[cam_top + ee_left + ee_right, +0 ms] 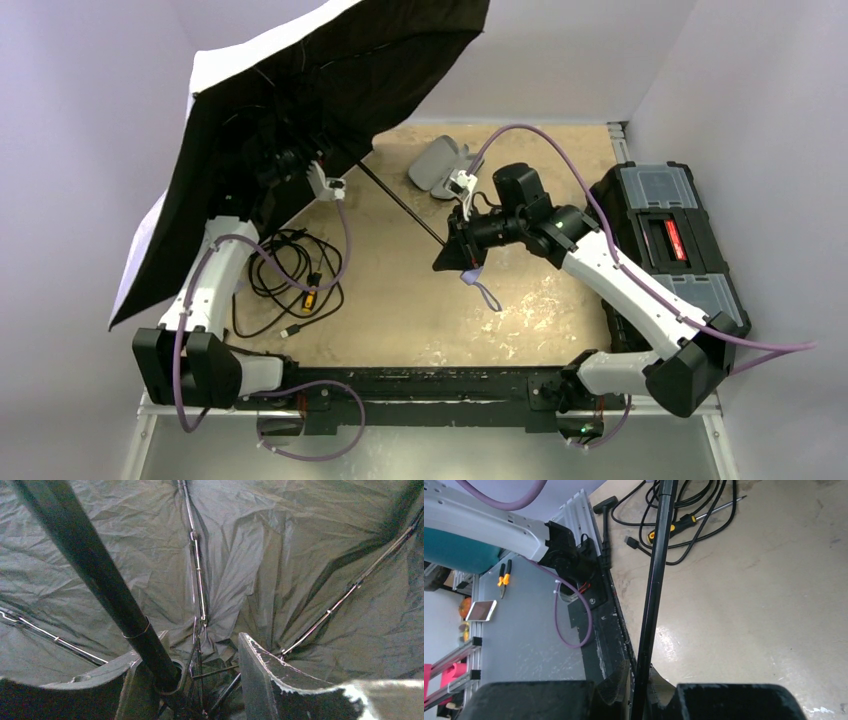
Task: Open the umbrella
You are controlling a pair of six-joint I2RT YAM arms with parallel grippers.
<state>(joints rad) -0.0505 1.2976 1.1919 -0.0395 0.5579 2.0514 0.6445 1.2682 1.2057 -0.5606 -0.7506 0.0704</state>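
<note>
The umbrella (pixel 300 90) stands spread at the back left, its canopy black inside with a pale outer edge. Its thin black shaft (pixel 400 205) runs down right to my right gripper (pixel 457 250), which is shut on it near the handle end; a lavender strap (pixel 486 293) hangs below. In the right wrist view the shaft (pixel 654 580) passes between the closed fingers of the right gripper (pixel 639 664). My left gripper (pixel 202 635) is inside the canopy (pixel 280 555) at the runner, jaws apart. The shaft (pixel 100 580) lies beside its left finger (pixel 142 680).
A coiled black cable (pixel 290 280) with a yellow-and-black screwdriver (pixel 312 295) lies at the left. A grey object (pixel 438 165) sits at the back. A black toolbox (pixel 665 235) stands along the right edge. A black T-shaped tool (pixel 605 520) lies near the front rail.
</note>
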